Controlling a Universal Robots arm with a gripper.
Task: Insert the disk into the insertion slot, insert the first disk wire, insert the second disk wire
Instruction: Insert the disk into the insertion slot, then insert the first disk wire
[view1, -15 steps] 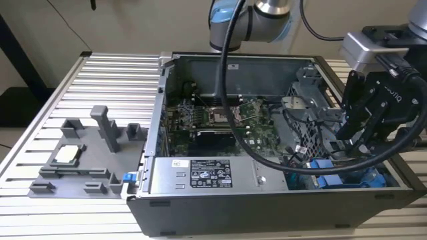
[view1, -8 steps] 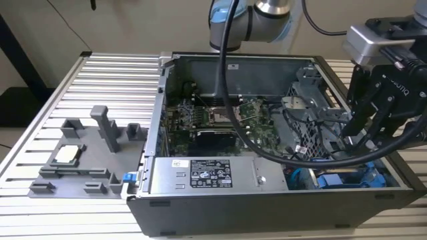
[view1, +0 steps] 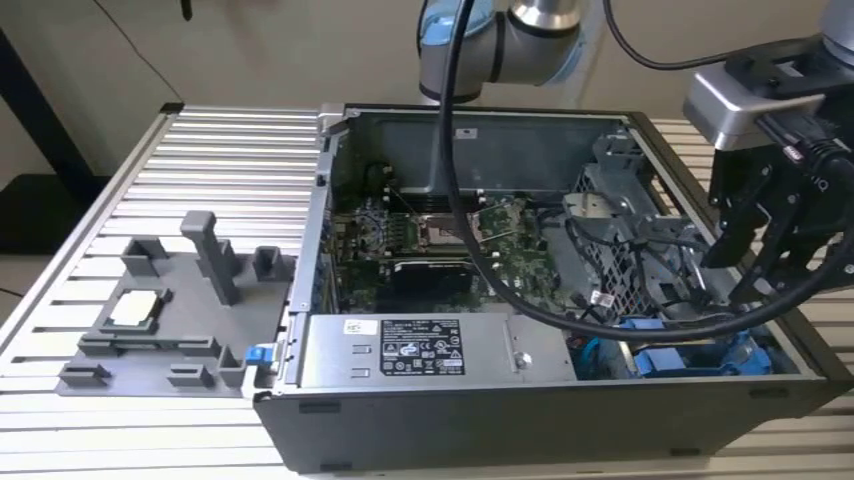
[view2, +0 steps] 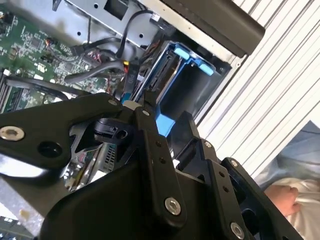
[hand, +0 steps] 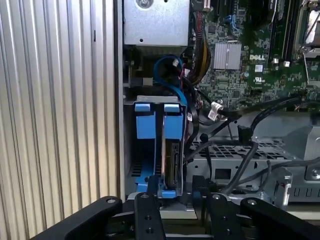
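Observation:
The disk stands on edge inside the insertion slot, a grey bay with blue fittings at the case's front corner. Its connector edge faces out, and I see nothing plugged into it. My gripper hovers just over the disk's outer end, open, one black finger on each side and not touching it. In the exterior view the gripper hangs above that bay. A blue cable and several loose black cables lie beside the bay. I cannot tell which are the disk wires.
The open case holds a motherboard, a labelled power-supply box and a perforated cage next to the bay. A grey fixture tray sits on the ribbed table at the exterior view's left. A person's hand rests off the table.

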